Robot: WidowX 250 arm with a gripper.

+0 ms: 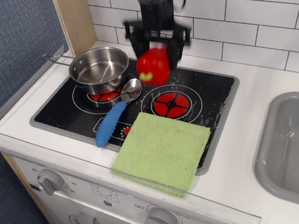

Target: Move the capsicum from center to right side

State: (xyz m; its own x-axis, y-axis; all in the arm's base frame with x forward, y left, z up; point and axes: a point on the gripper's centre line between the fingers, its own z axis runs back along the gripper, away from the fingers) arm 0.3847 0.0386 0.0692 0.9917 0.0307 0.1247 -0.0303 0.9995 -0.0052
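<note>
White tiles back a toy cooktop on the tabletop. Upper centre of frame, the tool is clamped on the capsicum, apparently lifted clear above the hob, blurred.

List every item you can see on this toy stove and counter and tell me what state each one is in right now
gripper: shut on the capsicum, motion-blurred
capsicum: held between the fingers, apparently lifted just off the cooktop
pot: upright, empty, on the back-left burner
spoon: lying flat, bowl against the pot, blue handle toward the front
green cloth: spread flat, overhanging the cooktop's front edge
sink: empty
</note>
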